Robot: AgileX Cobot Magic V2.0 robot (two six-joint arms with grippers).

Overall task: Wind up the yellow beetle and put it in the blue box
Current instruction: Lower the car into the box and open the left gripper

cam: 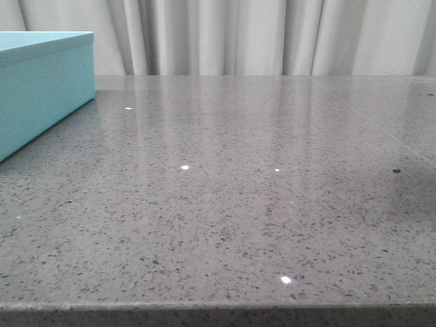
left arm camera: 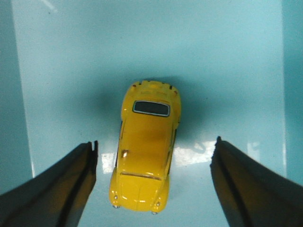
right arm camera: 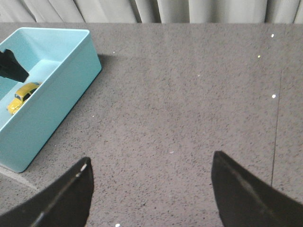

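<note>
1. The left claw (left arm camera: 154, 175) is spread wide open; its two dark fingers (left arm camera: 57, 189) stand at both sides of the yellow beetle (left arm camera: 146, 151) and do not touch it.
2. In the left wrist view the yellow beetle is seen from above, on its wheels on the floor of the blue box (left arm camera: 236, 71). It holds a place near the middle of the floor, apart from the walls that show at the two sides.
3. The right claw (right arm camera: 151, 189) is open too, with nothing between its fingers (right arm camera: 246, 194). Under it is only the grey speckled surface (right arm camera: 189, 104).
4. In the right wrist view the blue box (right arm camera: 61, 90) stands on the surface, well apart from the right claw. Its top is open, and the yellow beetle (right arm camera: 21, 96) lies inside it on the floor. A dark part of the left arm (right arm camera: 10, 65) shows above the car inside the box.
5. In the front view only a corner of the blue box (cam: 41, 88) is visible at the far left of the surface (cam: 238, 204). Behind the surface hangs a pale curtain (cam: 238, 34). Neither claw shows in this view.
</note>
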